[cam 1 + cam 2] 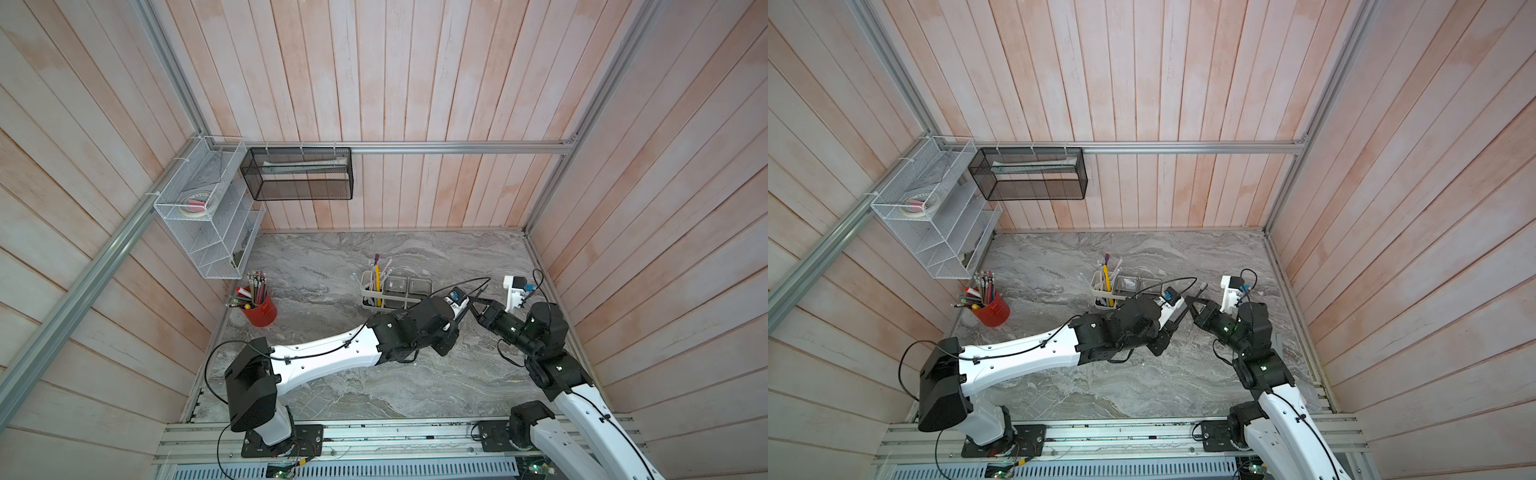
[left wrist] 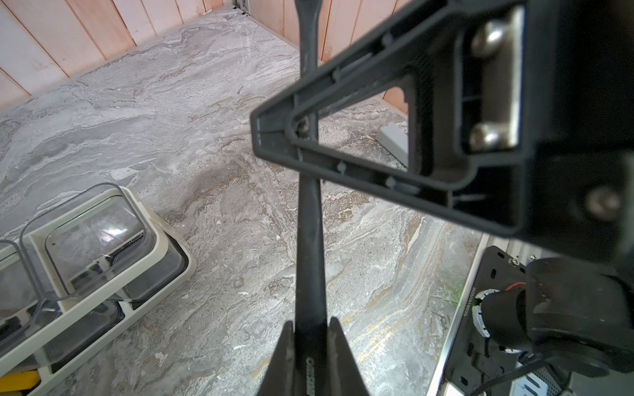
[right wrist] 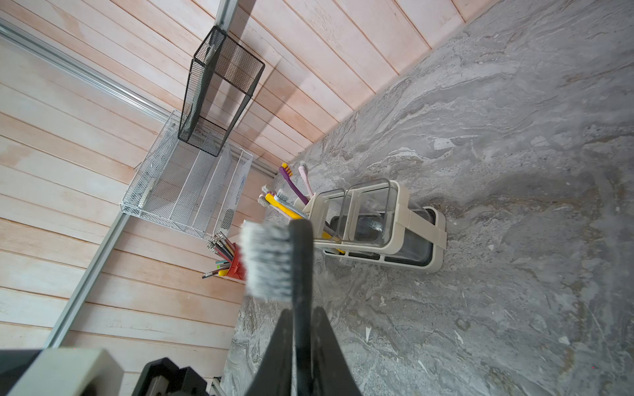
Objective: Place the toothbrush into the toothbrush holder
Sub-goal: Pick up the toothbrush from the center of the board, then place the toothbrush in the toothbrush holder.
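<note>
The left gripper (image 2: 310,331) and the right gripper (image 3: 302,317) both pinch the black toothbrush (image 3: 303,250) at separate points along its handle, beside the toothbrush holder (image 3: 403,205).

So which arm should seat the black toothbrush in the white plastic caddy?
Right, probably: the right gripper is shut on the black toothbrush just below its bristles, leaving the handle end free for the white plastic caddy once the left gripper releases the handle.
</note>
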`<state>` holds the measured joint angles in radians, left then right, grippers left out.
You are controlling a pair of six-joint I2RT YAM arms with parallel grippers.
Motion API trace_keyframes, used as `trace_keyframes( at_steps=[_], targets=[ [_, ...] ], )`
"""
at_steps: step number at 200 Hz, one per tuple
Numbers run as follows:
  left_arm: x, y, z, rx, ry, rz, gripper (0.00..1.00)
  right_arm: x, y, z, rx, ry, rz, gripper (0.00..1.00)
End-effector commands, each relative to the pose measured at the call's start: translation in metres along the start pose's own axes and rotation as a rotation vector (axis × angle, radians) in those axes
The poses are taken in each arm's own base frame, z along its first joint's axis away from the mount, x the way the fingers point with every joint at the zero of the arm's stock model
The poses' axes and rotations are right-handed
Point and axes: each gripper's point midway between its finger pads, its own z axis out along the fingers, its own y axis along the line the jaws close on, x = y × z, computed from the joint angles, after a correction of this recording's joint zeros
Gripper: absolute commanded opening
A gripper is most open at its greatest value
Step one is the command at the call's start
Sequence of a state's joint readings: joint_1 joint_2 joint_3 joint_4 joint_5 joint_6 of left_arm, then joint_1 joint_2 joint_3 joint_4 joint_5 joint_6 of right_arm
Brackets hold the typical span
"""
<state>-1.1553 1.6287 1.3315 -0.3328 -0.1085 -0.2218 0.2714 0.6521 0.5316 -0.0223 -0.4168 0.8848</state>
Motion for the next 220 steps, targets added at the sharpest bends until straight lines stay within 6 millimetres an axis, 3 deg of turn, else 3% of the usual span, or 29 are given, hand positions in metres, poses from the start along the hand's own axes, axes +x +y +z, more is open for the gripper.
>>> trace_keyframes(
  at_steps=[1,8,25,58,99,105,134,176,196,201,220],
  targets=[
    [-0.015,-0.007,-0.009,0.023,-0.044,-0.005,0.0,-0.007,0.011,-0.003,-0.031,-0.021,-0.02,0.07],
    [-0.015,-0.006,-0.009,0.019,-0.044,-0.005,0.0,-0.008,0.012,-0.004,-0.029,-0.025,-0.022,0.05],
    [-0.017,-0.004,-0.011,0.007,-0.051,-0.002,0.12,-0.009,0.012,-0.005,-0.025,-0.025,-0.028,0.0],
    [-0.029,0.003,-0.025,-0.033,-0.087,0.013,0.49,-0.013,0.015,-0.006,-0.01,-0.036,-0.056,0.0],
    [-0.047,0.024,-0.071,-0.134,-0.162,0.012,0.84,-0.031,0.02,0.006,0.015,-0.052,-0.13,0.0],
    [-0.049,0.03,-0.081,-0.155,-0.178,0.001,0.99,-0.034,0.021,0.01,0.014,-0.052,-0.141,0.0],
    [-0.049,0.059,-0.13,-0.239,-0.262,-0.086,1.0,-0.041,0.036,0.041,0.007,-0.036,-0.229,0.0],
    [-0.027,0.124,-0.204,-0.376,-0.355,-0.305,1.0,-0.039,0.092,0.105,0.008,-0.07,-0.455,0.0],
    [-0.013,0.137,-0.225,-0.41,-0.372,-0.345,1.0,-0.043,0.105,0.142,-0.002,-0.068,-0.5,0.0],
    [-0.009,0.15,-0.231,-0.449,-0.378,-0.37,1.0,-0.044,0.109,0.152,-0.003,-0.069,-0.521,0.0],
    [0.007,0.162,-0.238,-0.483,-0.368,-0.41,1.0,-0.038,0.125,0.19,-0.01,-0.055,-0.591,0.0]
  ],
)
